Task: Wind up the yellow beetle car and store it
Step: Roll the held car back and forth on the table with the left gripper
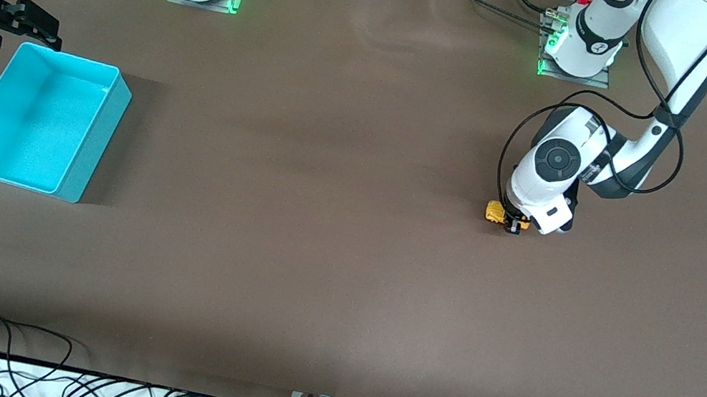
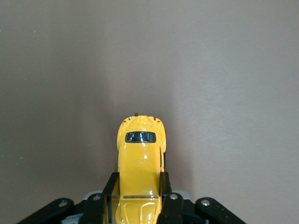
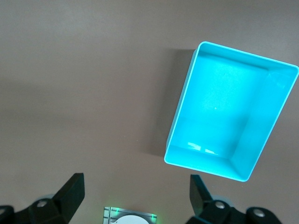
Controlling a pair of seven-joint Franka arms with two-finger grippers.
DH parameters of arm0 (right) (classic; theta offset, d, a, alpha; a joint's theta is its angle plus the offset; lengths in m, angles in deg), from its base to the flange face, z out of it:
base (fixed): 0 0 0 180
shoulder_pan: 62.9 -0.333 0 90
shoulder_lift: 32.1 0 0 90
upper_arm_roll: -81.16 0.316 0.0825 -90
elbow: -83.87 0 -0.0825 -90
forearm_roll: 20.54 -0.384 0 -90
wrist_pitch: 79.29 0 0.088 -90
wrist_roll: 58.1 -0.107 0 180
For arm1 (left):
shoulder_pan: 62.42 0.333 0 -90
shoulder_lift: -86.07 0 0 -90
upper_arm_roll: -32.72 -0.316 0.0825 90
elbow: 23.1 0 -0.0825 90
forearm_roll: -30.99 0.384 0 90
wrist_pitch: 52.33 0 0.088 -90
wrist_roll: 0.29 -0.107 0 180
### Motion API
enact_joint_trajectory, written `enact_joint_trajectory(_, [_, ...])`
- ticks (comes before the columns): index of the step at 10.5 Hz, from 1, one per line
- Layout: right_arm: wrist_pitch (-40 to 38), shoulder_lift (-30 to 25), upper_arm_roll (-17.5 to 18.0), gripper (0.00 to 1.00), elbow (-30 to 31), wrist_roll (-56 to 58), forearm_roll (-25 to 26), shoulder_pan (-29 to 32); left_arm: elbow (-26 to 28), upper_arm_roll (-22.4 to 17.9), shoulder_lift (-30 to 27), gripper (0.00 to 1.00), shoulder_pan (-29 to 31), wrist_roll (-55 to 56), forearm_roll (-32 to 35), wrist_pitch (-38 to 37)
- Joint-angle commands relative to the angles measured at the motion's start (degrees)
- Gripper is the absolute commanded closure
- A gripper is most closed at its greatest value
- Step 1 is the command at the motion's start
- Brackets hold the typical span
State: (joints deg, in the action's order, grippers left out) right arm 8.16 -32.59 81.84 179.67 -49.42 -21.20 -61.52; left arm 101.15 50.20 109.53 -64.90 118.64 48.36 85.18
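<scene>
Fingers [image 2: 163, 186] clamp yellow beetle car [image 2: 140, 163]; bin [image 1: 80, 158] empty.

The front view looks down from high across the bench [image 1: 338, 283] toward both bases. The left wrist view sits close over the car [image 2: 140, 163]; the right wrist view looks down on the bin [image 3: 219, 112], which the front view shares.

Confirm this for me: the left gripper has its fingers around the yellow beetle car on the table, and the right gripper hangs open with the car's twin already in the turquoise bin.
One thing is wrong: the turquoise bin is empty, as the right wrist view shows. The rest holds: the left gripper has its fingers around the yellow beetle car on the table, and the right gripper hangs open.
</scene>
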Motion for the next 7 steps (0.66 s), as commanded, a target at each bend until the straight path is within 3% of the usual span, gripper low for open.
enact_joint_trajectory(1, [-0.6,0.0,0.2,0.00,-0.4,-0.5,0.5,0.0,-0.6,-0.2,1.6,1.00,0.7,1.4,3.8,-0.3])
enact_joint_trajectory(7, [-0.9,0.0,0.2,0.00,-0.4,-0.5,0.5,0.0,-0.9,-0.7,3.3,1.00,9.0,-7.0,5.2,0.4])
